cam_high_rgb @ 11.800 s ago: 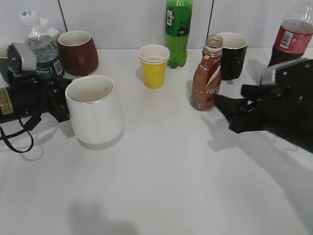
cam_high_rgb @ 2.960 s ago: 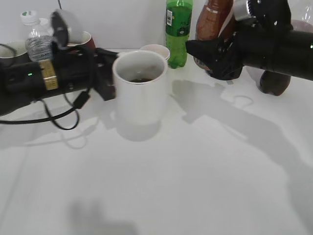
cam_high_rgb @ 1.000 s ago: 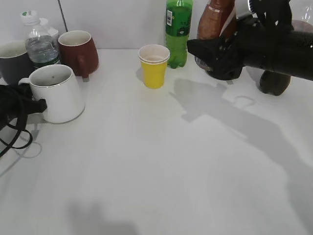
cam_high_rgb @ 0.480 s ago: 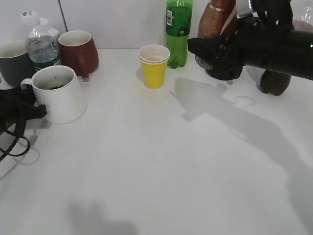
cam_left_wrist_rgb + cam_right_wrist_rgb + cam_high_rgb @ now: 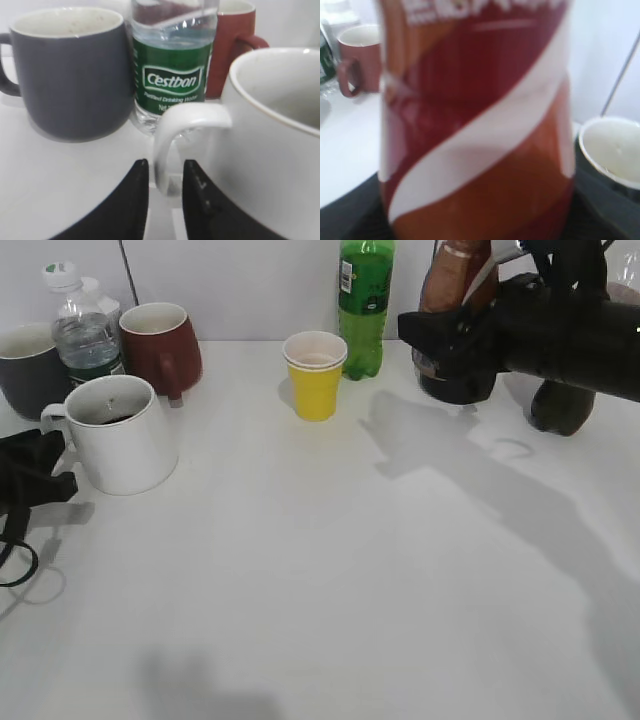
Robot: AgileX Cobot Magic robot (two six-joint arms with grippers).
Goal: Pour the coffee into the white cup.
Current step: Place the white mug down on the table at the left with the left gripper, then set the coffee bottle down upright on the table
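Evidently our right gripper (image 5: 462, 340) clamps the light, slippery coffee bottle (image 5: 455, 275) mid-body; our left gripper (image 5: 165, 182), fingers apart around the heavy, breakable white cup's (image 5: 120, 433) handle, near the table's left edge, grips nothing

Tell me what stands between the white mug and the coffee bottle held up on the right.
In the exterior view, the yellow paper cup and green bottle stand between the white mug and coffee bottle.
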